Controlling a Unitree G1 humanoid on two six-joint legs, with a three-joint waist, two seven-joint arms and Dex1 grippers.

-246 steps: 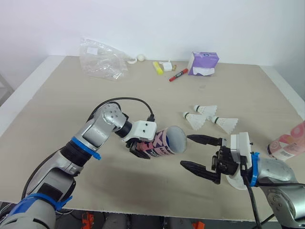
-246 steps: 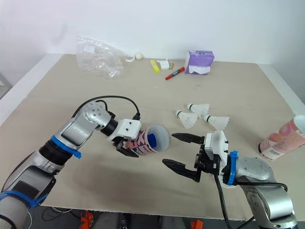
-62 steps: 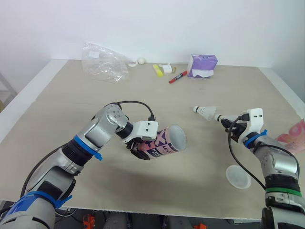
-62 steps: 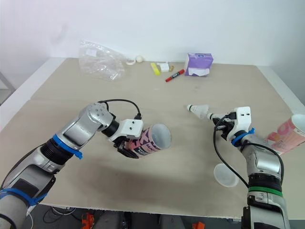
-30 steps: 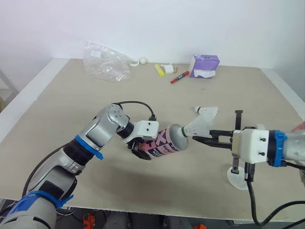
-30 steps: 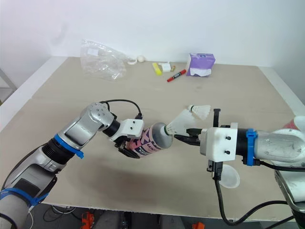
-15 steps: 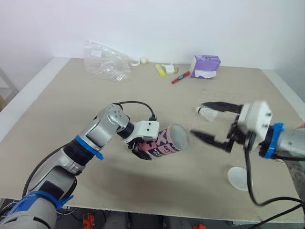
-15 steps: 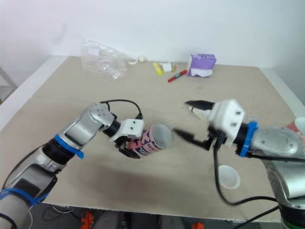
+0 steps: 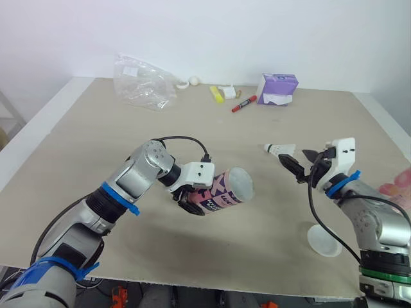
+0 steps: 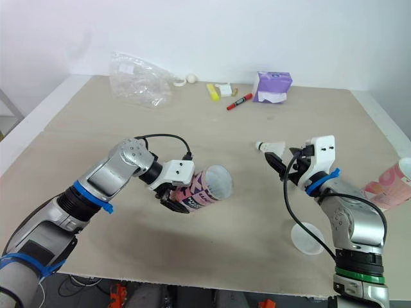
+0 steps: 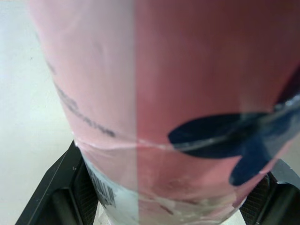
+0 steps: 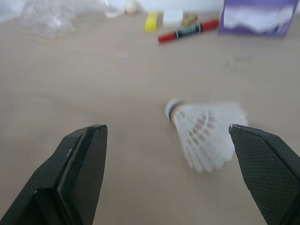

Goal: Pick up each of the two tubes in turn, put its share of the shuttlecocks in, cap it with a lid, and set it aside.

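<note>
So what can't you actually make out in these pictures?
- Held tube: in the head views, its own wall hides what is inside.
- Second tube: cut off by the right edge of both head views.
- Plastic bag: in the head views, crumpled film hides any contents.

tube [image 9: 221,192]: glossy, smooth | table [image 9: 192,135]: matt wood | bag [image 9: 144,83]: clear crinkled plastic

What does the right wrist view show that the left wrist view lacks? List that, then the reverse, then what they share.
Right wrist view: the open right gripper, a shuttlecock lying on its side just ahead of it, and farther off a red marker, a purple pack and a plastic bag.
Left wrist view: the pink tube up close, clamped in the left gripper.
Both: the pale table.
</note>
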